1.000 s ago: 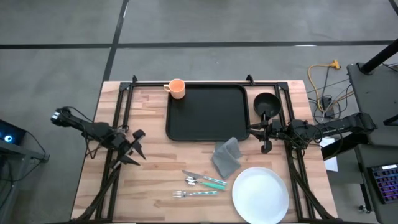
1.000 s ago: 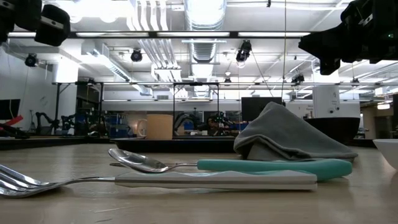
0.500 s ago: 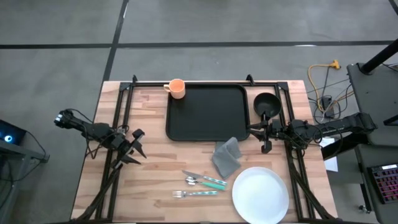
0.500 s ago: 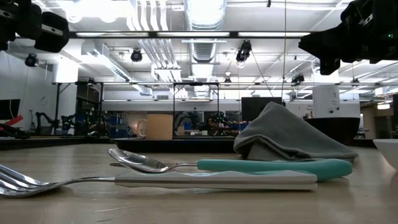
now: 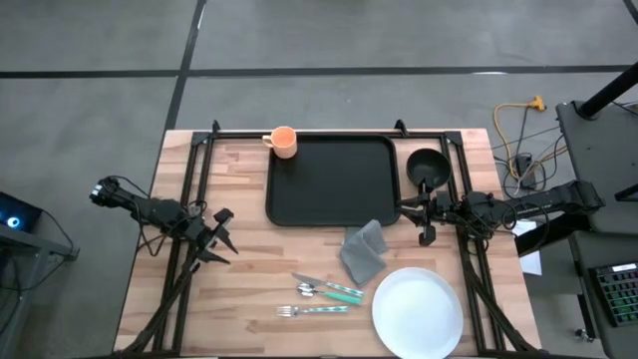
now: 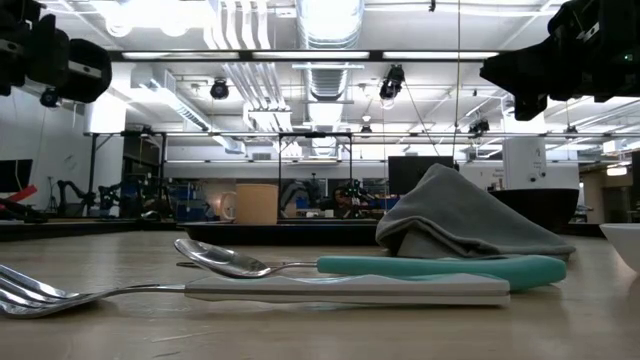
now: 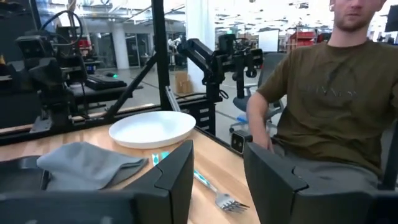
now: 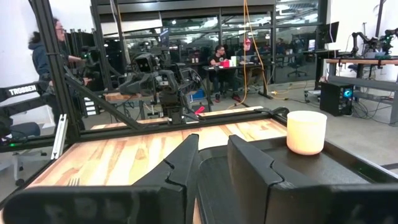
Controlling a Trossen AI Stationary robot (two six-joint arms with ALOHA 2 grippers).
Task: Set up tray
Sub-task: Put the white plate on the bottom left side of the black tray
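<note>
1. The tray [image 5: 332, 180] is a flat black rectangle with rounded corners and a low raised rim, lying at the far middle of the pale plank tabletop [image 5: 249, 279].
2. My right end effector [image 5: 423, 215] hovers just off the tray's right near corner; its two dark fingers stand a narrow gap apart, gripping nothing.
3. My left end effector [image 5: 221, 237] waits well to the tray's left, fingers spread and empty.
4. An orange cup [image 5: 283, 141] stands in the tray's far left corner; a black bowl [image 5: 427, 165] sits just to its right.
5. A crumpled grey cloth [image 5: 363, 251] lies near the tray's front edge, with a smooth round white plate [image 5: 418, 309], a teal-handled spoon [image 5: 331, 290] and a fork [image 5: 313, 310] nearer the front.
</note>
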